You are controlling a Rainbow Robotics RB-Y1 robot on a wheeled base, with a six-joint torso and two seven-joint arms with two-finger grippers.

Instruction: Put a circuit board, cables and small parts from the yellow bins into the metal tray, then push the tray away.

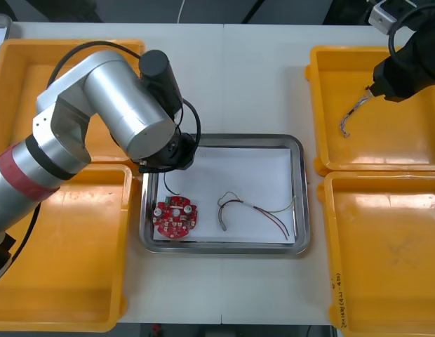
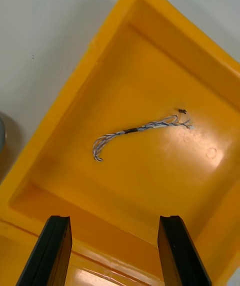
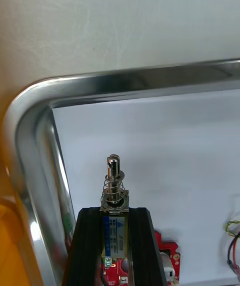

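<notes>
Silver left arm (image 1: pixel 119 98) bends over tray (image 1: pixel 299 189), end effector (image 3: pixel 114 213) clamping small metal part (image 3: pixel 114 176).

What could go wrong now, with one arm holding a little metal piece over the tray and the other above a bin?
The left gripper is shut on a small metal part close to the circuit board; released here, it might land on the board instead of the metal tray. The right gripper hangs open above a thin twisted blue and white cable lying flat in a yellow bin; it could miss the cable or scrape the bin.
</notes>
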